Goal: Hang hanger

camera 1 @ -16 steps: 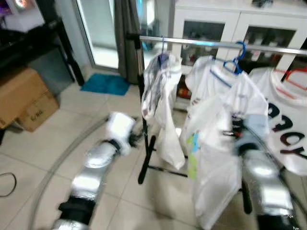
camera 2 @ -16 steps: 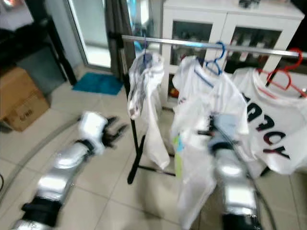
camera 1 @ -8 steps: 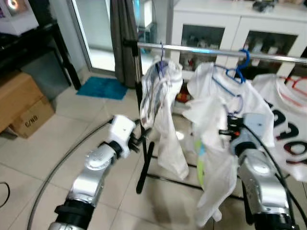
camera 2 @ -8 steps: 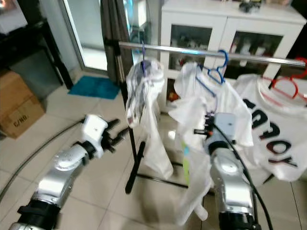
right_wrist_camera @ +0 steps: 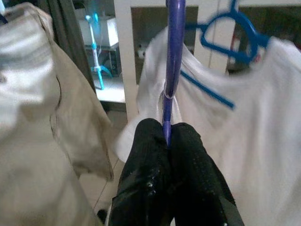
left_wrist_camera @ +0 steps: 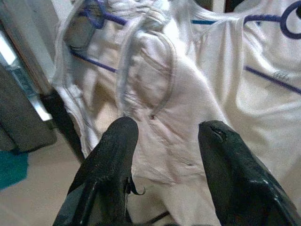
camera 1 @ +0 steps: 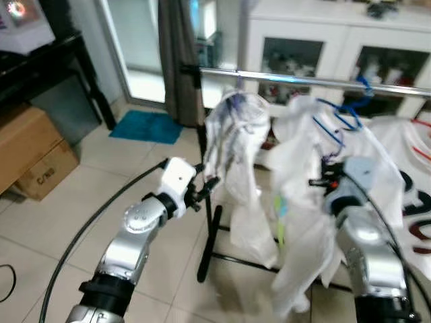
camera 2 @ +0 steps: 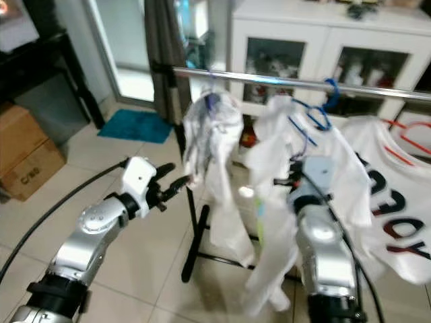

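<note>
A silver rack rail carries a white garment on a purple hanger at its left end and a white shirt on a blue hanger further right. My right gripper is shut on the stem of a purple hanger that bears another white garment; in the eye views this gripper sits below the rail, in front of the blue-hanger shirt. At the left, my open left gripper is close to the edge of the left-end garment, with nothing between its fingers.
The rack's black post and foot stand on the tiled floor. Behind is a white glass-door cabinet. Further right hangs a printed white shirt. Cardboard boxes, a teal mat and a black cable lie to the left.
My left gripper has risen and come right, up to the left-end garment. The right gripper keeps its hold on the hanger while its garment swings. The view has shifted a little.
</note>
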Tool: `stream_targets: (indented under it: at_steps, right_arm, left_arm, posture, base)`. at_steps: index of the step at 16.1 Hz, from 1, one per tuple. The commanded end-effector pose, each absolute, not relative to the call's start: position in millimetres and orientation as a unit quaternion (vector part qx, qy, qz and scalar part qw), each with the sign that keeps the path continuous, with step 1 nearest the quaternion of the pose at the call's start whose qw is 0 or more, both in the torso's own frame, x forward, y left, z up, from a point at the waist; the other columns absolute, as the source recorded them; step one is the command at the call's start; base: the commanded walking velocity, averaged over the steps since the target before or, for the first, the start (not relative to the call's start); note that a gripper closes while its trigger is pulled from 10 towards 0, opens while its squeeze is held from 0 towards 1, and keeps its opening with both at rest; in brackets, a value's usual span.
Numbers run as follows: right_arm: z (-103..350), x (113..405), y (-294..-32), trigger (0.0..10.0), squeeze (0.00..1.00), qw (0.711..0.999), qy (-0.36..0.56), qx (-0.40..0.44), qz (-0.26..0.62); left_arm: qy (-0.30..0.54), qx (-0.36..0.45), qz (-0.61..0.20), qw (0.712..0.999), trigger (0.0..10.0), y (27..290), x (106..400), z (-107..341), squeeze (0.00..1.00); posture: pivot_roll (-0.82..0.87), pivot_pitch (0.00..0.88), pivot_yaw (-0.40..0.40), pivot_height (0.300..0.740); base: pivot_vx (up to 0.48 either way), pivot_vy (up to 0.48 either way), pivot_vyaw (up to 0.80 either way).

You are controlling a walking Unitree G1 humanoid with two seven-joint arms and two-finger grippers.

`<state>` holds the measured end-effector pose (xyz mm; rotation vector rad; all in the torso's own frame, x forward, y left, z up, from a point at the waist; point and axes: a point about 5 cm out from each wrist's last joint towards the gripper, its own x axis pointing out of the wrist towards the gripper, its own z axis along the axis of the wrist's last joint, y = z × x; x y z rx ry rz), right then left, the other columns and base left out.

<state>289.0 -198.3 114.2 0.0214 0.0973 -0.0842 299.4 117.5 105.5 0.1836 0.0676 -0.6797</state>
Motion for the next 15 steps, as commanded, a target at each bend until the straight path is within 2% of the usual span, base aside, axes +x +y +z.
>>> stream_targets:
  at_steps: [1, 6, 9, 12, 15]
  right_arm:
    - [125.5, 296.0, -186.5, 10.0, 0.00, 0.999, 0.023, 0.019, -0.023]
    - [144.1, 316.3, -185.0, 10.0, 0.00, 1.000, -0.001, 0.002, -0.003]
    - [160.8, 338.4, -193.0, 10.0, 0.00, 1.000, -0.020, -0.006, -0.017]
    - [169.7, 357.1, -196.1, 10.0, 0.00, 0.999, -0.022, -0.012, -0.022]
    - [175.3, 384.6, -202.5, 10.0, 0.00, 0.998, 0.011, -0.013, -0.062]
  left_arm:
    - [0.027, 0.096, -0.317, 0.943, 10.0, 128.0, 303.2, 110.6, 0.00]
    - [0.017, 0.082, -0.323, 0.943, 10.0, 126.5, 302.7, 116.7, 0.00]
    - [-0.002, 0.083, -0.386, 0.919, 10.0, 120.9, 295.8, 128.4, 0.00]
    - [-0.008, 0.080, -0.402, 0.912, 10.0, 119.9, 298.3, 139.0, 0.00]
    - [-0.017, 0.088, -0.450, 0.888, 10.0, 117.5, 302.1, 154.7, 0.00]
  posture:
    - [-0.18, 0.000, 0.026, 0.740]
    - [-0.17, 0.000, 0.018, 0.740]
    - [-0.15, 0.000, 0.015, 0.740]
    - [-0.14, 0.000, 0.018, 0.740]
    - [-0.11, 0.000, 0.021, 0.740]
  base:
    - [0.326, 0.000, 0.00]
    - [0.323, 0.000, 0.00]
    - [0.000, 0.000, 0.00]
    - [0.000, 0.000, 0.00]
    - [0.000, 0.000, 0.00]
